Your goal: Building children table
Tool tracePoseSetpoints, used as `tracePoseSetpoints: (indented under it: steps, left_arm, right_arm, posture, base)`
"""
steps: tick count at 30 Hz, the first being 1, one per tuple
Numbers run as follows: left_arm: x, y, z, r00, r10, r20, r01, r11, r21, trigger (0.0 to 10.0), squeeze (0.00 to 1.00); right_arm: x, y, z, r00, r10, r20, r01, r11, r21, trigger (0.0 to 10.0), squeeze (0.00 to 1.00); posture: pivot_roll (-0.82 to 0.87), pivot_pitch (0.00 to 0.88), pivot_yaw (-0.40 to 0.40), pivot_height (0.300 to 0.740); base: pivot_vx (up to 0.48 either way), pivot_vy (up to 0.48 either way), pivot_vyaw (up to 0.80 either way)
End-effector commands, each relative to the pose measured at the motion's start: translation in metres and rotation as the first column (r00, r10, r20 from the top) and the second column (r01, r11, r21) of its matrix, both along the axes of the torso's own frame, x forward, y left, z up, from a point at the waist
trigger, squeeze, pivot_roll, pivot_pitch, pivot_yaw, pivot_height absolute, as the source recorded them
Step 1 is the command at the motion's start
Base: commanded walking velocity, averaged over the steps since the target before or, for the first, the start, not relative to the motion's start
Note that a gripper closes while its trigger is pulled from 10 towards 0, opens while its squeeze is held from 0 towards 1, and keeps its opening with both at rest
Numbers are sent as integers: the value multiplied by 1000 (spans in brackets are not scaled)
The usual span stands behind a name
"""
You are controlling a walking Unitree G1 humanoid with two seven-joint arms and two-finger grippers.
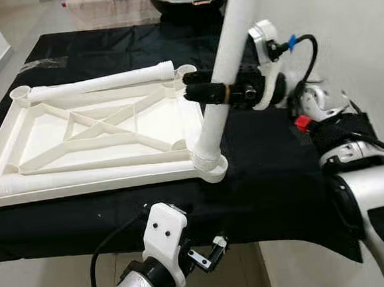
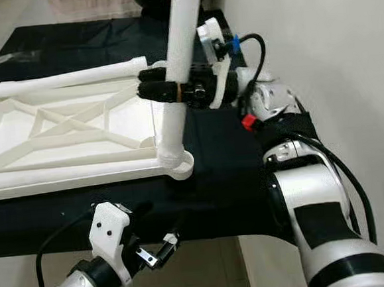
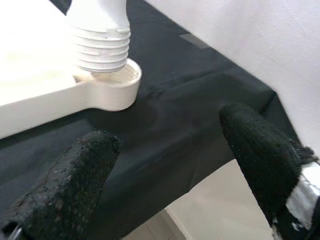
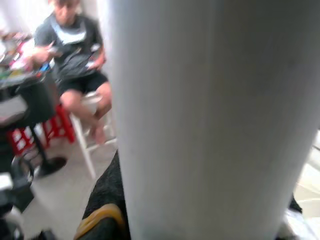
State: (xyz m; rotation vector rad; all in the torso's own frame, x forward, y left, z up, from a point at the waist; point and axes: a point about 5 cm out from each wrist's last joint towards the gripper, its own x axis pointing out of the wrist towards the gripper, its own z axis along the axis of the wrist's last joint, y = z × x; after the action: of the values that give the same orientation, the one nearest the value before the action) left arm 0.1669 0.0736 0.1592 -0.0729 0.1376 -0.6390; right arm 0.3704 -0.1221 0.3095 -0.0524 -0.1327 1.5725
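- Black cloth (image 1: 274, 170) covers the tabletop, reaching its near edge and its right edge beside a pale wall.
- White plastic table frame (image 1: 98, 131) lies flat and upside down on the cloth, taking up the left and middle of the tabletop; its underside shows crossed ribs, with round sockets at the corners.
- Two white legs lie loose inside the frame: far leg (image 1: 101, 83) along its far side, near leg (image 1: 95, 176) along its near side.
- Upright leg (image 1: 228, 57) is held with a slight tilt over the frame's near-right corner socket (image 1: 210, 168); its threaded end is just above the socket, and several thread turns are exposed above the rim.
- Right end effector (image 1: 204, 92) reaches in from the right edge of the tabletop, its black fingers clamped on the upright leg about midway up.
- Left end effector (image 3: 170, 165) hangs just off the near edge of the tabletop, below the corner socket, fingers spread wide and holding nothing.
- Seated person (image 4: 75, 55) is visible in the background of the right wrist view, blurred.
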Motion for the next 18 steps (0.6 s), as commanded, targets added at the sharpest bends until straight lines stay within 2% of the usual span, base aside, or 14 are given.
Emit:
tracePoseSetpoints:
  steps: [1,6,18]
  left_arm:
    - [-4,0,-1,1000,-6,-10,7,1000,20,10000,0]
    - [-8,-2,1,1000,-11,-9,11,1000,22,10000,0]
    - [-9,-1,-1,1000,-10,-14,11,999,34,10000,0]
  right_arm:
    - [-1,5,1,998,42,41,-39,998,-54,10000,0]
    - [1,3,-8,996,38,75,-28,991,-133,10000,0]
    - [0,-9,-1,995,37,97,-23,989,-143,10000,0]
  posture:
    - [154,212,-29,740]
    - [155,212,-26,740]
    - [151,209,-26,740]
  base:
    - [0,0,0]
    - [0,0,0]
    - [0,0,0]
